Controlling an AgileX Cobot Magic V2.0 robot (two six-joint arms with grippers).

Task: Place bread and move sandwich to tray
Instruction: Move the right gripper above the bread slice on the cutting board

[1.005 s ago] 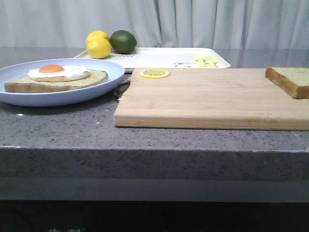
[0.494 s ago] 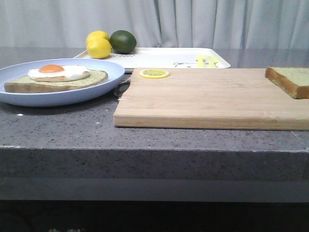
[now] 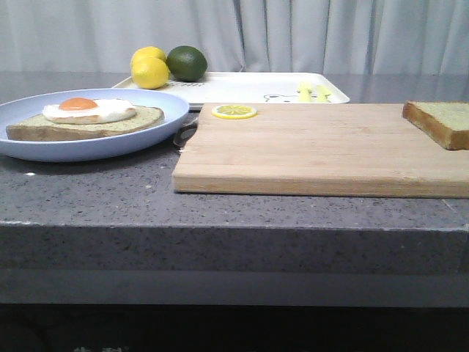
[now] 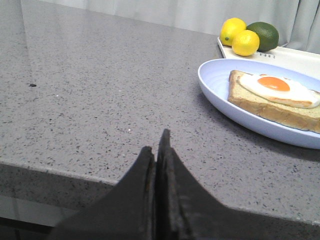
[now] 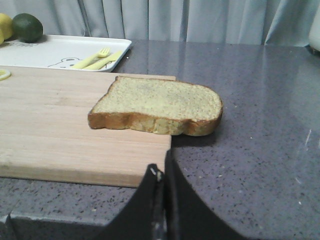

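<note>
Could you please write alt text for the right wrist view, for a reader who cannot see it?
A bare slice of bread lies at the corner of a wooden cutting board, partly overhanging onto the grey counter. The closed right gripper points toward it from below. A white tray sits behind the board.

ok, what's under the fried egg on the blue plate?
One brown-crusted bread slice, lying flat on the blue plate. The fried egg covers part of its top face, so that patch is hidden. No second slice is visible.

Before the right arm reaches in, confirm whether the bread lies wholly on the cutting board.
No, the bread overhangs the cutting board edge, partly above the counter.
</note>
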